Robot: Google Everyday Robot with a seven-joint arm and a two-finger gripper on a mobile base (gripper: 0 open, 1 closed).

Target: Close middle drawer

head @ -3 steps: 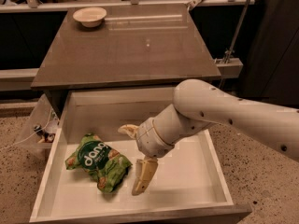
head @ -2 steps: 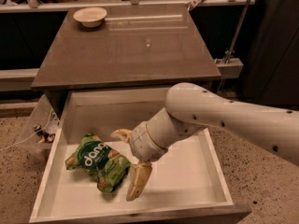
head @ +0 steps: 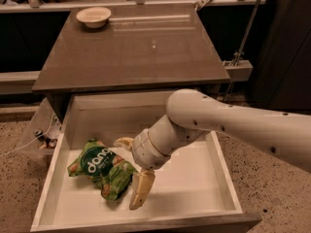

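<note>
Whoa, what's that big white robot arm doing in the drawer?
The robot's arm reaches down into the middle drawer, which is pulled far out from under the cabinet top. Its end effector hangs open inside the drawer, right beside a green snack bag lying on the drawer floor, and grips nothing. The job is to shut that drawer, and that is not yet done. A bowl sits on the cabinet top.

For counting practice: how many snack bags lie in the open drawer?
1: a green bag in the left half of the drawer, beside the end effector; the arm may hide more.
</note>
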